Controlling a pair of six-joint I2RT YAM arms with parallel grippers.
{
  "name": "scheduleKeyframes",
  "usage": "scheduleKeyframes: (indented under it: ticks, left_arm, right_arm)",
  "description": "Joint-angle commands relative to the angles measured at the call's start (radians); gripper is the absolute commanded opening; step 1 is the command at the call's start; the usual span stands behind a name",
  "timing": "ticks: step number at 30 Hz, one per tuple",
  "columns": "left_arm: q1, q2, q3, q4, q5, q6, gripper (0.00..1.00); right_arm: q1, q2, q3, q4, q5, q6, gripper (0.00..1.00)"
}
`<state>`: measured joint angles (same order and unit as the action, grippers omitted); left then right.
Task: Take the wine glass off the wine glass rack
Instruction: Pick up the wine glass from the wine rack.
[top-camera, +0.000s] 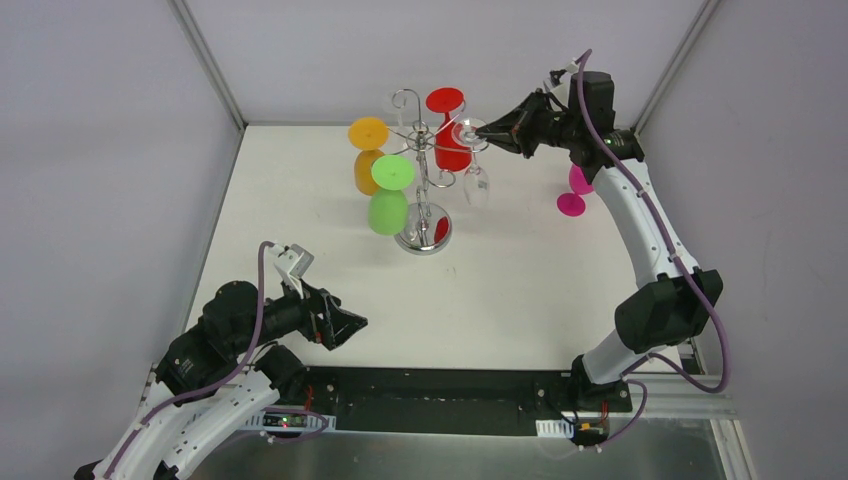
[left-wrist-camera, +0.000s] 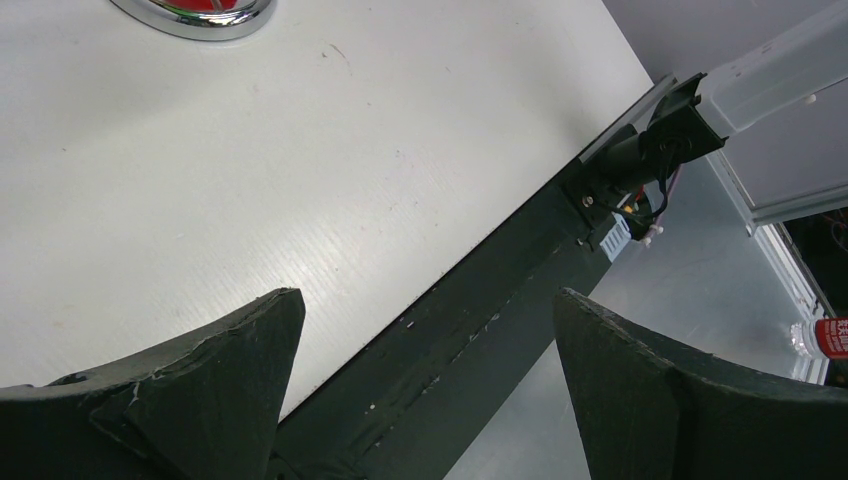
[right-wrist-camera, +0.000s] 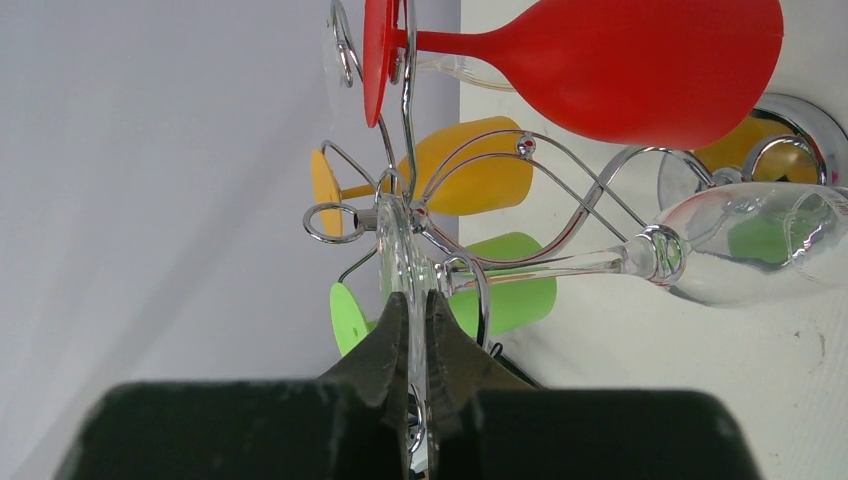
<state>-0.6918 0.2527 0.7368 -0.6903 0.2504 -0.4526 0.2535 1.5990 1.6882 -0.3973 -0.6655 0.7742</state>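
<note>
Five glasses hang bowl-down on the wine glass rack (top-camera: 421, 170): orange (top-camera: 367, 160), green (top-camera: 388, 205), red (top-camera: 450, 140), two clear. Rack is chrome wire with a thin central post, curled scroll arms and a round mirrored base. It stands on the white worktop (top-camera: 520, 290), toward the far side.

Clear wine glass (top-camera: 475, 185) hangs on the rack's right side. It is see-through, with a slim stem, its flat round foot seated up in the wire arm and its bowl hanging free.

Right jaws closed on the rim of that foot, pinching the thin disc edge-on. Left jaws wide open, holding nothing, high over the near-left worktop, well apart from the rack.

Pink glass (top-camera: 573, 198) at far right, partly hidden by the right arm.
</note>
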Motion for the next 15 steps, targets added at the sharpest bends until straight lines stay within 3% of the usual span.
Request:
scheduleKeyframes:
  ticks: [1, 15]
  left_arm:
    - [0.009, -0.009, -0.003, 0.019, -0.015, 0.012, 0.99]
    - [0.01, -0.006, -0.002, 0.018, -0.016, 0.014, 0.99]
  right_arm:
    - [0.016, -0.003, 0.009, 0.043, -0.026, 0.018, 0.0]
    - [0.01, -0.034, -0.004, 0.04, -0.003, 0.013, 0.0]
